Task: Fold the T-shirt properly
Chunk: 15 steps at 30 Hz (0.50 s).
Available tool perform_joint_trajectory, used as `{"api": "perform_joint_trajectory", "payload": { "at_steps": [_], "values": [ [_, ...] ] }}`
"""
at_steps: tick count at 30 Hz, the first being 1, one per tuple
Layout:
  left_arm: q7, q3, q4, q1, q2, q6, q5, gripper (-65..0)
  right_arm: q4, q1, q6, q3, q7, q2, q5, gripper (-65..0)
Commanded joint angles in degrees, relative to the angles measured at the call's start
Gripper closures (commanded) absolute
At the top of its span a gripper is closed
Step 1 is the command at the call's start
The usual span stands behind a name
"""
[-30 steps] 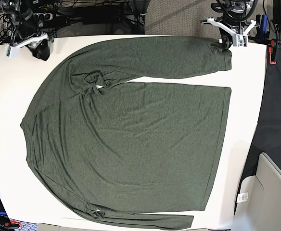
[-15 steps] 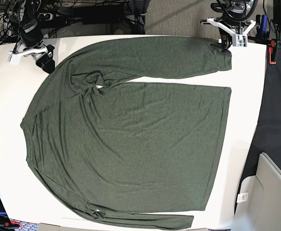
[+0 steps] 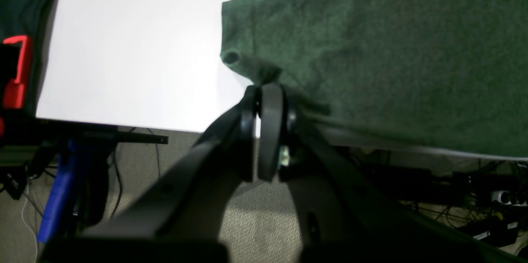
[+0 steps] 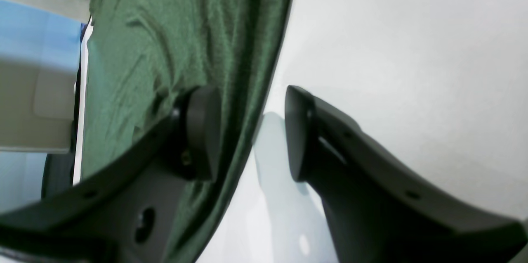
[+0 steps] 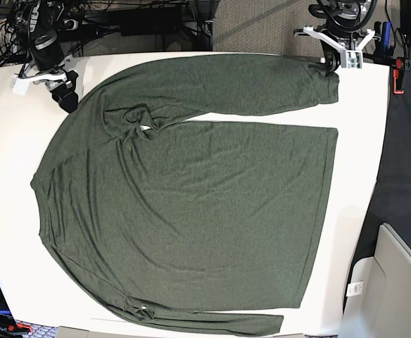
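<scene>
The T-shirt (image 5: 191, 204) under me is dark olive green with a fine heathered fleck, no print. Around it the worktop (image 5: 8, 176) is plain white. My jaws are black on both arms. Beyond the worktop's edge near the shirt's cuff, I see a red clamp (image 5: 400, 76) and a blue part (image 5: 386, 35).

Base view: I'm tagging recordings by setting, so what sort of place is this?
Probably a robotics lab or workshop: a white table serves as a test bench, cables and a power strip lie tangled on the carpet behind it, and a red clamp grips its edge.
</scene>
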Motion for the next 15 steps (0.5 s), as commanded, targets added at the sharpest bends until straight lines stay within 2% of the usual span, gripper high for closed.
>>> {"api": "perform_joint_trajectory", "payload": {
  "at_steps": [1, 5, 15],
  "values": [
    [-1.34, -0.25, 0.9, 0.64, -0.36, 0.24, -0.2, 0.0, -3.39, 1.04, -4.02, -1.38, -5.69, -1.06, -1.81, -25.3],
    [-1.34, -0.42, 0.9, 0.64, -0.28, 0.24, -0.2, 0.0, -0.67, -1.6, -4.02, -1.38, -8.15, -2.12, -0.67, -25.3],
    [-1.34, -0.25, 0.82, 0.64, -0.19, 0.24, -0.2, 0.0, 14.1, -11.71, -3.93, -1.47, -8.5, -3.17, 4.08, -25.3]
  ]
}}
